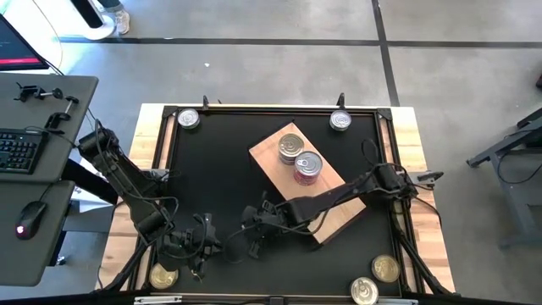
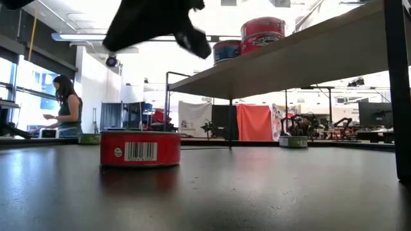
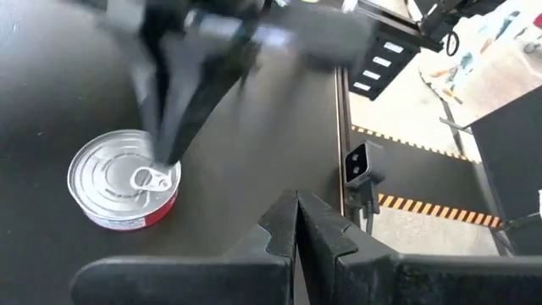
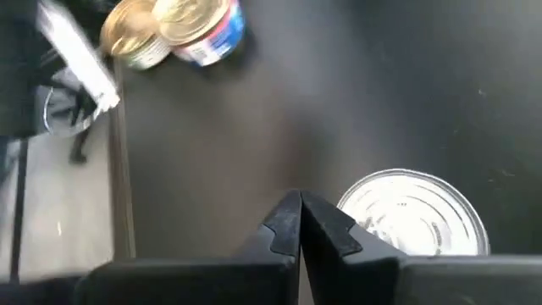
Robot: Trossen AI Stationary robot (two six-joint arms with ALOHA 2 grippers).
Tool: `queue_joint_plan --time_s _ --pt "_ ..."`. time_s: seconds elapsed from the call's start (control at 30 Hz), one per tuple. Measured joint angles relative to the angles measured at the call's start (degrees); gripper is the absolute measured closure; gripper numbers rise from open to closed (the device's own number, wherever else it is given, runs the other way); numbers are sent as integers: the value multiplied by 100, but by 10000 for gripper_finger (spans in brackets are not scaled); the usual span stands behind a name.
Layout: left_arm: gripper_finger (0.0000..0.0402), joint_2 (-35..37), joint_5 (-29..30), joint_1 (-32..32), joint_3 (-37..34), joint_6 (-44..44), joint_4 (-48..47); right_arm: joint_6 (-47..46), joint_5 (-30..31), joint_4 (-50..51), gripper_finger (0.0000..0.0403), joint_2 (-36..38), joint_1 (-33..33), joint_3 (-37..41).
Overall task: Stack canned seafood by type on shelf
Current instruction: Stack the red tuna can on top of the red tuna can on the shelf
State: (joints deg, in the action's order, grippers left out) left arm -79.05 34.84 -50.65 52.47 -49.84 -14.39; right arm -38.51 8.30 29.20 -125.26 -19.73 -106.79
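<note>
A silver-lidded tin with a red side (image 3: 125,180) stands on the black table in its near half; it also shows as the tin with the barcode (image 2: 140,148) and as the silver tin (image 4: 412,222). My right gripper (image 4: 298,222) is shut and hovers just above and beside this tin, apart from it. My left gripper (image 3: 296,227) is shut too and waits close by on the tin's left (image 1: 199,246). The wooden shelf (image 1: 339,207) carries three tins (image 1: 290,148) (image 1: 308,166). My right arm reaches across it.
Single tins stand at the table's far left (image 1: 188,119) and far right (image 1: 340,121). More stand near right (image 1: 385,268) (image 1: 364,291), and gold-lidded ones near left (image 1: 163,275) (image 4: 135,36). In the low view the shelf is a raised board (image 2: 302,54). A person (image 2: 67,106) stands beyond the table.
</note>
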Motion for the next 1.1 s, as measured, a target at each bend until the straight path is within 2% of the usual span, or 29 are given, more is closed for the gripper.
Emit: queue_joint_plan --time_s 0.13,0.3,0.4,0.53,0.7,0.87,0.97,1.1 --pt "402 0 -168 1 -2 -5 -42 478 -605 1141 403 46 -184 -718" --pt "401 0 -334 1 -2 1 -44 548 -1324 2436 403 95 -834 -1717" --pt "401 0 -466 2 -2 49 -41 156 -1373 2950 403 84 -1266 -2170" --pt "401 0 -525 0 -2 59 -44 -807 -1410 3642 403 108 -1864 -2475" --pt "401 0 -535 2 -2 61 -43 -1980 -1769 4458 403 89 -2601 -2254" --pt "401 0 -595 2 -2 68 -40 -2561 -2799 4555 403 98 -3150 -1629" --pt "402 0 -598 0 -2 103 -35 -2790 -3269 4308 403 210 -3345 -1144" --pt "401 0 -598 2 -2 74 -26 -3476 -3326 3337 403 768 -3455 -162"
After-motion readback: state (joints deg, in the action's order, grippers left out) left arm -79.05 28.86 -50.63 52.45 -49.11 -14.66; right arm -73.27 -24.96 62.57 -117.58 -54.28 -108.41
